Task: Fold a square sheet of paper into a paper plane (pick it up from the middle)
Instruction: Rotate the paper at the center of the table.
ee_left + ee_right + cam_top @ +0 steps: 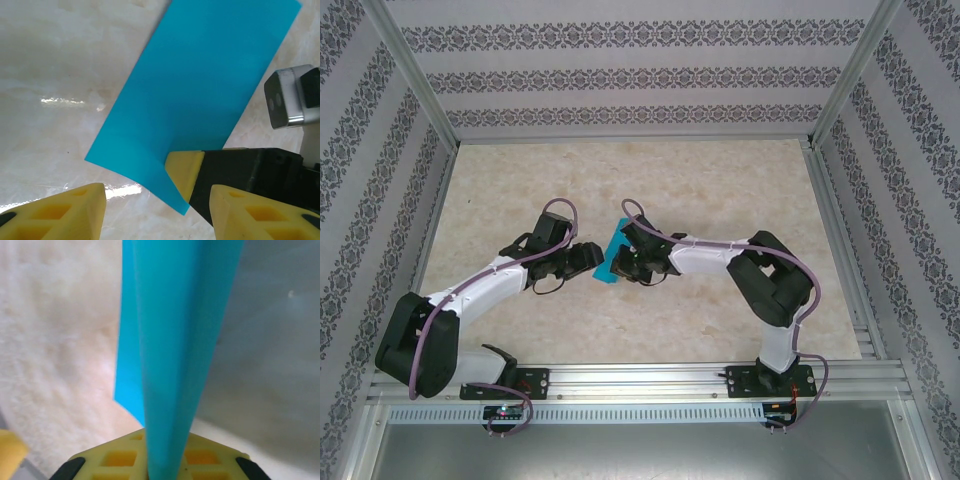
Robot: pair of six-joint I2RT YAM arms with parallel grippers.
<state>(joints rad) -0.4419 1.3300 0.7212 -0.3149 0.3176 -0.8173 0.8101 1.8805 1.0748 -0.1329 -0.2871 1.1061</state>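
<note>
Clamping the folded square sheet of paper (175,340) by one edge, right pincer (160,465) is closed tight on it at mid-tabletop (720,180). Left pincer (590,258) sits just beside the sheet, fingers apart, gripping nothing. Both arms reach inward, elbows bent outward.

The sheet (613,258) was plain cyan-blue, with no pattern. Under it, the desk (720,190) was cream with faint brown marbling. On either side of the sheet, the left pincer (157,200) and right pincer (160,460) had yellow fingers on black bodies. The arms (705,258) were white and black, with mauve cables (560,205). Behind the sheet, the walls (630,70) showed white bands alternating with grey floral bands.
</note>
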